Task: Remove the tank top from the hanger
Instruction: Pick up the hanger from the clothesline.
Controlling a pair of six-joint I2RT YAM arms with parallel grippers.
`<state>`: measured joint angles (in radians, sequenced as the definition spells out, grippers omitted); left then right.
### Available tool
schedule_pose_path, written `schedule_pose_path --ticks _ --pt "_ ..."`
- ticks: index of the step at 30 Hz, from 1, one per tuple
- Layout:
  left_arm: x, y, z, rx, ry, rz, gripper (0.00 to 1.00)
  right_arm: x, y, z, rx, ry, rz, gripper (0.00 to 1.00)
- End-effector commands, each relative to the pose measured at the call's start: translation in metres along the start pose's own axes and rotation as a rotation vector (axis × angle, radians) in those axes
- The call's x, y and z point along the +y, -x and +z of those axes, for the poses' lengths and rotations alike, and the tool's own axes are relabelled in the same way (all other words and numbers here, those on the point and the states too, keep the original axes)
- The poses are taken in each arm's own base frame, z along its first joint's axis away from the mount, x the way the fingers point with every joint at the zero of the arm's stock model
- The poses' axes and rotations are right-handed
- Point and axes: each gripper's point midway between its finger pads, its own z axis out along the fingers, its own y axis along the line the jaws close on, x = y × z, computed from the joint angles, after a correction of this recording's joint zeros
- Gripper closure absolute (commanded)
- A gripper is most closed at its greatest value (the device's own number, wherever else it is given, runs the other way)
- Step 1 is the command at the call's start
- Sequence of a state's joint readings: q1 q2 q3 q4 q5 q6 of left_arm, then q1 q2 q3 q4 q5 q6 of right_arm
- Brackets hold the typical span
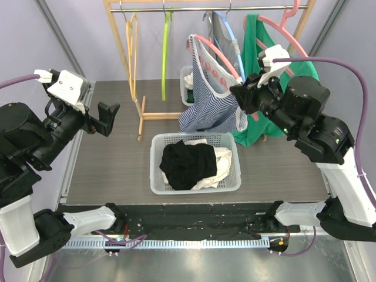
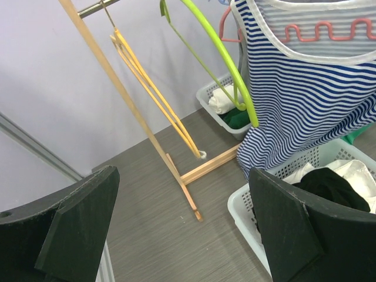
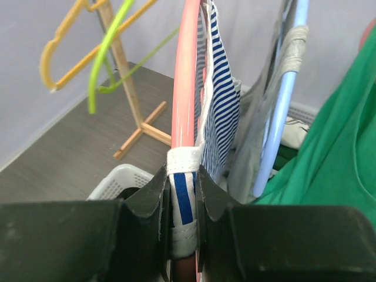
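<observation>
Desk (image 1: 100, 170): we see grey wood-grain.
Wall (image 1: 23, 35): pale lilac, upper left.
Left pincer (image 2: 182, 235): spread.
Right pincer (image 3: 183, 197): pinching striped tank top (image 3: 217, 100) strap against pink hanger (image 3: 185, 70).

Bright, even light; near fingers perhaps blurred.

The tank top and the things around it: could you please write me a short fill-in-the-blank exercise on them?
1. The right gripper is shut on a strap of the white-and-____ striped tank top.
2. The tank top hangs on a ____ hanger.
3. The left gripper has its jaws ____.
4. In the basket, a ____ garment lies on top.

Missing words: blue; pink; open; black.
</observation>
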<state>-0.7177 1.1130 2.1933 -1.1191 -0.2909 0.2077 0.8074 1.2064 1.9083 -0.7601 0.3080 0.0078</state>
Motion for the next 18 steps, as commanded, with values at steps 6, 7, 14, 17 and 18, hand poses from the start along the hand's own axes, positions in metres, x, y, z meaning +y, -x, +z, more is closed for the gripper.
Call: schedule_pose_path --ticks 6,7,14,17,18 --pt "0.0 0.011 0.003 -0.029 0.0 -0.027 0.03 0.016 0.146 -0.139 -0.519 0.318 0.137 0.99" --pt "0.0 0.011 0.003 -0.029 0.001 -0.028 0.03 0.023 0.153 -0.149 -0.544 0.371 0.146 0.99" --pt "0.003 0.01 0.0 -0.029 0.011 -0.03 0.03 0.033 0.167 -0.175 -0.594 0.472 0.181 0.99" --pt "0.004 0.01 -0.002 -0.032 0.012 -0.031 0.03 0.03 0.159 -0.169 -0.569 0.448 0.179 0.99" --pt "0.003 0.01 -0.002 -0.032 0.008 -0.03 0.03 0.031 0.157 -0.167 -0.561 0.446 0.178 0.99"
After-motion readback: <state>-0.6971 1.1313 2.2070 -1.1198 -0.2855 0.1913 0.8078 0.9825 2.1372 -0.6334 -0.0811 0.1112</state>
